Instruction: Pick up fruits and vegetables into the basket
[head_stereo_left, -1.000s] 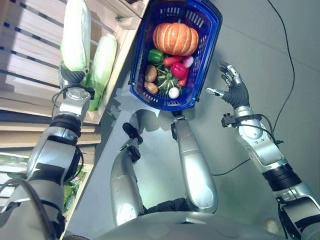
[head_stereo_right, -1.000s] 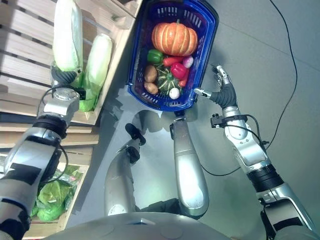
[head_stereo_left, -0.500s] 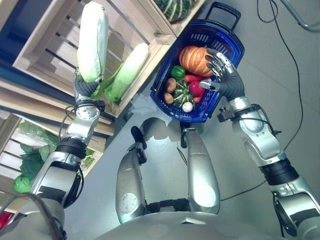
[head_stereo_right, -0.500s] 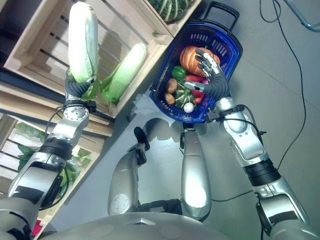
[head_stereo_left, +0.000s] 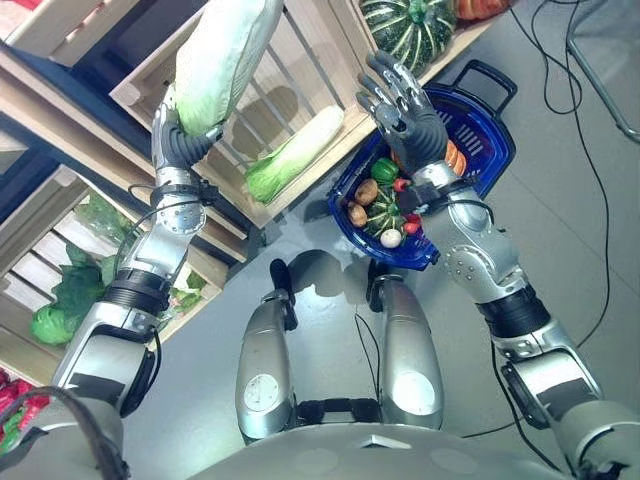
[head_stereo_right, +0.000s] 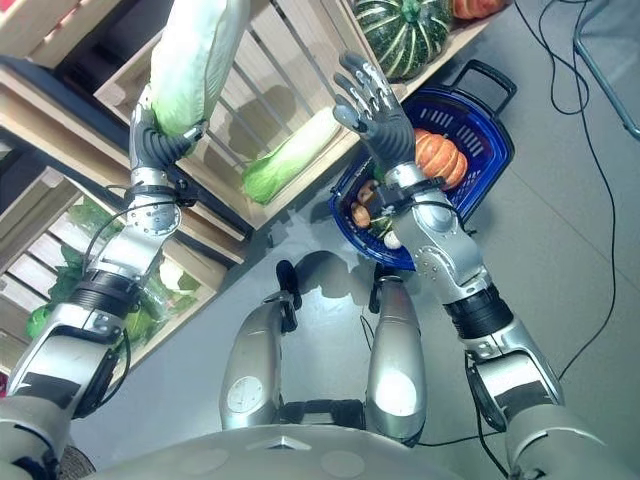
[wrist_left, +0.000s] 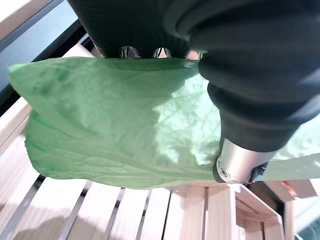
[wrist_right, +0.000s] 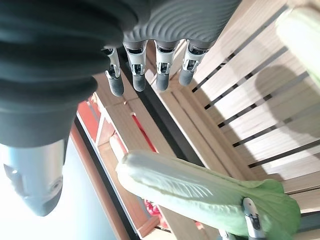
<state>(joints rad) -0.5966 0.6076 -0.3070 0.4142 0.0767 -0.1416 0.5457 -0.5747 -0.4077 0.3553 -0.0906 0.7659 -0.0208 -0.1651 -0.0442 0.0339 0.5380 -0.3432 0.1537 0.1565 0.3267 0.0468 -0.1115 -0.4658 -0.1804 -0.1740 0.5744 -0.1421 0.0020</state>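
1. Now our left hand (head_stereo_left: 178, 140) holds a napa cabbage (head_stereo_left: 222, 55) raised at 11 o'clock in the head view, fingers curled round its green leafy base; half a second ago it held it the same way, so the grasp has stayed firm while the camera tilted.
2. Meanwhile our right hand (head_stereo_right: 377, 115) has come up from over the blue basket (head_stereo_left: 492, 140) and now hovers at 1 o'clock, fingers spread and straight, holding nothing, in front of the wooden crate (head_stereo_left: 330, 40).
3. We see a second napa cabbage (head_stereo_left: 295, 155) lying in that crate near its front edge, between our two hands.
4. Already in the basket, at 3 o'clock, sit an orange pumpkin (head_stereo_right: 440, 155), a green pepper (head_stereo_left: 384, 170), a potato (head_stereo_left: 366, 190) and other small produce.
5. We judge the raised right hand is readying to help carry the held cabbage; the basket looks crowded, so the long cabbage may overhang the rim.
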